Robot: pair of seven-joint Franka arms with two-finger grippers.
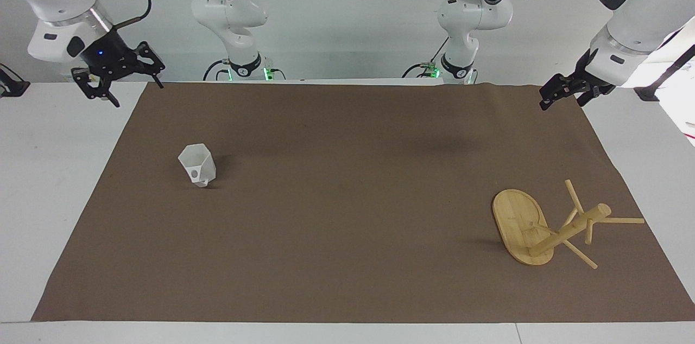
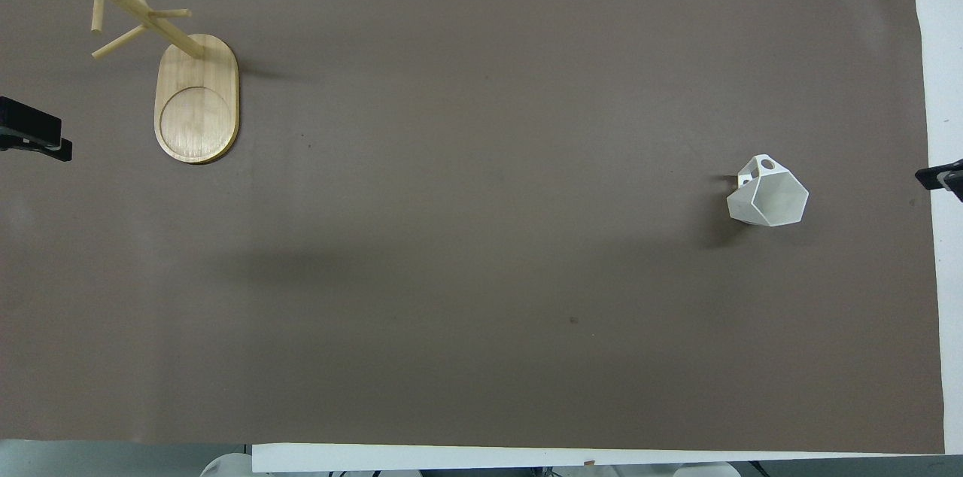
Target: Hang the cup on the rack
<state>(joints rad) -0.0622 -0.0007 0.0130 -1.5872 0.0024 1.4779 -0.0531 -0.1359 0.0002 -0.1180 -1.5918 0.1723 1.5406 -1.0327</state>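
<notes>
The white faceted cup (image 1: 197,165) (image 2: 769,193) stands upright on the brown mat toward the right arm's end, with its handle on the side away from the robots. The bamboo rack (image 1: 519,223) (image 2: 197,104) stands upright on its oval base toward the left arm's end, farther from the robots than the cup, and nothing hangs on its pegs. My right gripper (image 1: 138,94) (image 2: 940,177) hangs open and empty over the mat's edge at the right arm's end, well apart from the cup. My left gripper (image 1: 562,100) (image 2: 34,134) waits open and empty over the mat's edge at the left arm's end.
The brown mat (image 1: 347,208) covers most of the white table (image 1: 54,181). Bare white margins run along both ends and the edge farthest from the robots. Two arm bases (image 1: 244,64) stand at the robots' edge.
</notes>
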